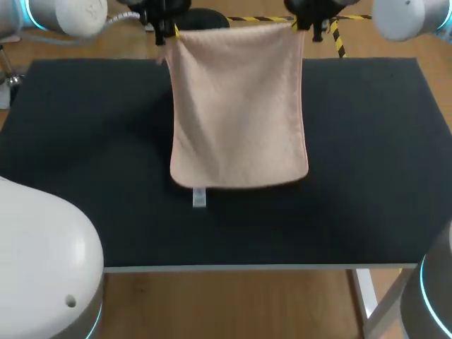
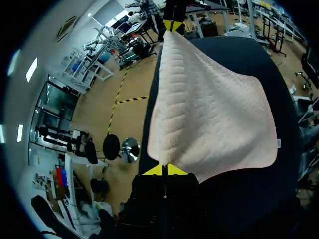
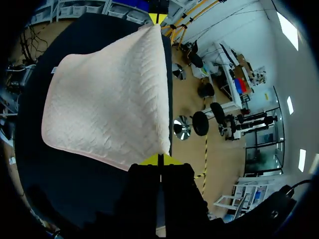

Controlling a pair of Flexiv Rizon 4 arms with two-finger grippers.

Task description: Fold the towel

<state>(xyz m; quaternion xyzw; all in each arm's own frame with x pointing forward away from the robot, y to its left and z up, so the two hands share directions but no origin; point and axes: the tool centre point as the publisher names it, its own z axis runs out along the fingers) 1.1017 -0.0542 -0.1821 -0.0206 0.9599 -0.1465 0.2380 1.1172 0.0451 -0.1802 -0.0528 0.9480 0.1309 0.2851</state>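
- The left claw (image 1: 167,28) is clenched on one top corner of the pink towel (image 1: 240,106).
- The right claw (image 1: 300,25) pinches the other top corner.
- The towel is stretched between them above the far edge of the black bench (image 1: 85,141). It drapes toward the middle, with a white label (image 1: 199,198) at its lower edge.

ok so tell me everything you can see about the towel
The towel is pale peach, soft and textured like terry cloth, roughly rectangular with rounded near corners. A small white tag sticks out from its near edge. It is held up over the black table, stretched between the left gripper and the right gripper, each shut on one far corner. Whether its near edge rests on the table cannot be told.
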